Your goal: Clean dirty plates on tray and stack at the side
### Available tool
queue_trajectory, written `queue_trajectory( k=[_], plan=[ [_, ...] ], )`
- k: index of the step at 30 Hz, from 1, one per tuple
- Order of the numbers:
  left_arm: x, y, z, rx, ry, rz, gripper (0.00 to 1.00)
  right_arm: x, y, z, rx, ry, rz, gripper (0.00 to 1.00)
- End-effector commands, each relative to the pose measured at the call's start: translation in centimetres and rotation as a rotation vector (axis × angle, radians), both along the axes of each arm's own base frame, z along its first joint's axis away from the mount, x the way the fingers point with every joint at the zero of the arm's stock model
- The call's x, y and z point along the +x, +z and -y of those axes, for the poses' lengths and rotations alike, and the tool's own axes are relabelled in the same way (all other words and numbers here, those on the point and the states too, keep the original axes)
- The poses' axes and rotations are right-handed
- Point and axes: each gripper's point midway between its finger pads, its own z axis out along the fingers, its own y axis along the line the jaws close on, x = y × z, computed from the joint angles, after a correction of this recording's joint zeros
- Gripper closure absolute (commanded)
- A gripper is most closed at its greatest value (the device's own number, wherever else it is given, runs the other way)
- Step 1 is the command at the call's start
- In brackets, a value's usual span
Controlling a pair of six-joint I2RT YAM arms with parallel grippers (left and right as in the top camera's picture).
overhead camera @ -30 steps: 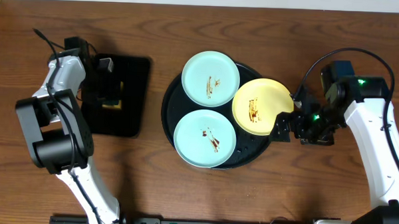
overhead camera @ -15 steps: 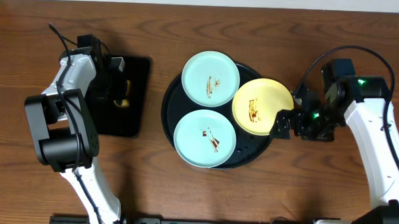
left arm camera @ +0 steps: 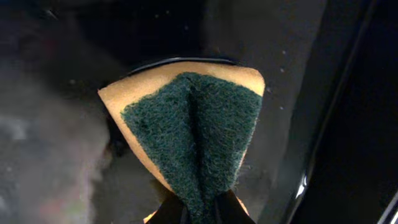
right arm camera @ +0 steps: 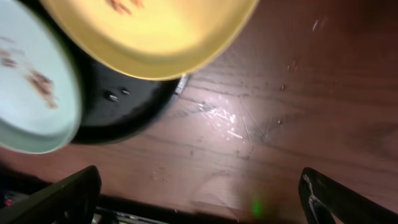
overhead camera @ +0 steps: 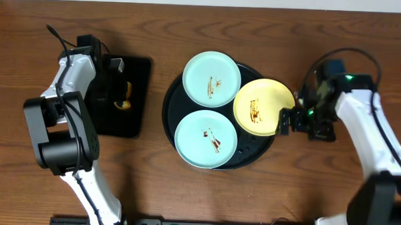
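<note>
Two mint plates (overhead camera: pixel 212 78), one yellow plate (overhead camera: pixel 262 106), two black trays (overhead camera: pixel 170 106).

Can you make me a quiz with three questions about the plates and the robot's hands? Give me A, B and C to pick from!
1. Where is the yellow plate?
A. On the rectangular tray
B. On the round black tray, on the side near the right gripper
C. On the bare table

2. How many mint-green plates are there?
A. One
B. Three
C. Two

3. What is the left gripper doing?
A. Pinching a sponge
B. Open and empty
C. Holding a plate

Answers:
1 B, its edge pokes over the tray's rim by that open gripper.
2 C, both sit on the round tray.
3 A, the wrist view shows the folded sponge squeezed between its fingertips.
</note>
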Motion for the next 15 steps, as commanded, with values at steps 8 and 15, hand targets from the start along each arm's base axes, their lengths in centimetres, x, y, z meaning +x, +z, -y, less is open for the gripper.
queue_trajectory(
  k=[8, 15],
  plan=[
    [-0.7, 1.0, 0.5, -0.014, 0.019, -0.011, 0.93, -2.3, -3.6, -4.4, 0.136, 0.170, -0.156, 0.01],
    [-0.7, 1.0, 0.5, -0.014, 0.019, -0.011, 0.93, -2.2, -1.9, -8.6, 0.145, 0.323, -0.023, 0.01]
  ],
)
